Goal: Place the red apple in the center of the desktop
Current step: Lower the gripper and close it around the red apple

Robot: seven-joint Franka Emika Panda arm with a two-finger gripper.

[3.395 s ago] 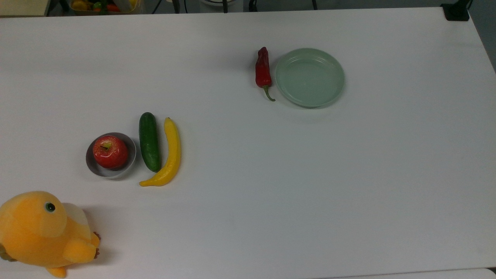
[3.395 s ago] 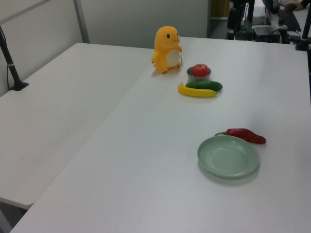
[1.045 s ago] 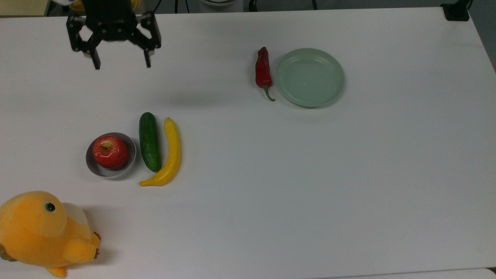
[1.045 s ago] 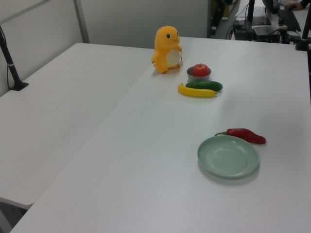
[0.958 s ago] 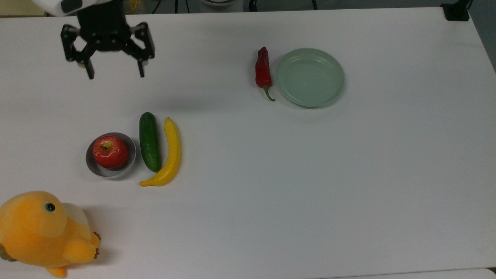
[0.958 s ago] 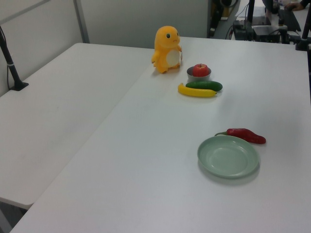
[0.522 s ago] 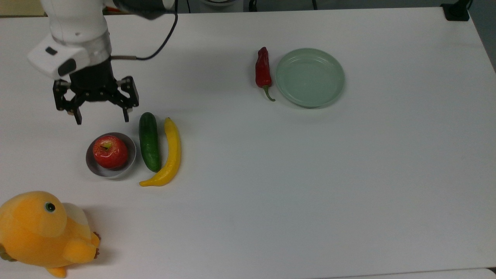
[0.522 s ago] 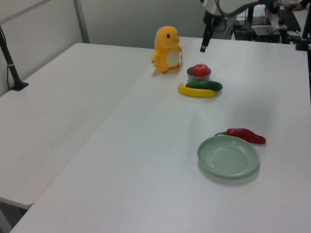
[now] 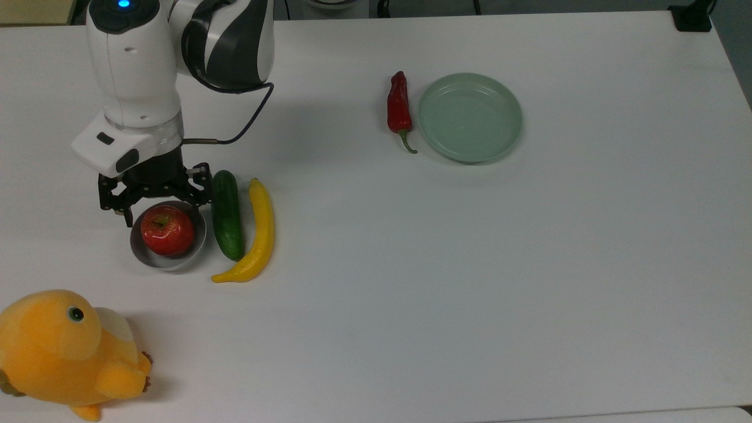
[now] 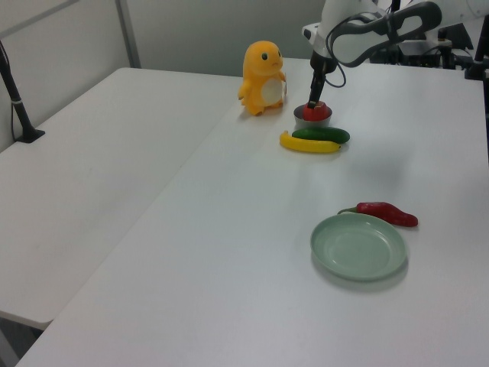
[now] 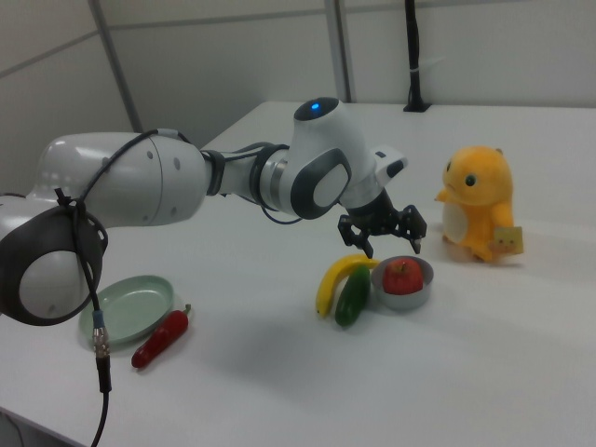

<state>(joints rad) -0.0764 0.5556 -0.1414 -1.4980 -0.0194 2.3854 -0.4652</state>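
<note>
In the lower left of the top view sits an orange plush toy on the white desk. A bit up and to the right, the red apple sits in a small grey bowl, at the left side of the desk. The black end effector hangs right over the top edge of the bowl, with its fingers spread wide, one on each side of the apple, holding nothing. Just right of the bowl lie a green cucumber and a yellow banana, side by side. Farther right, in the upper middle, a long red chili pepper lies just beside a pale green plate.
</note>
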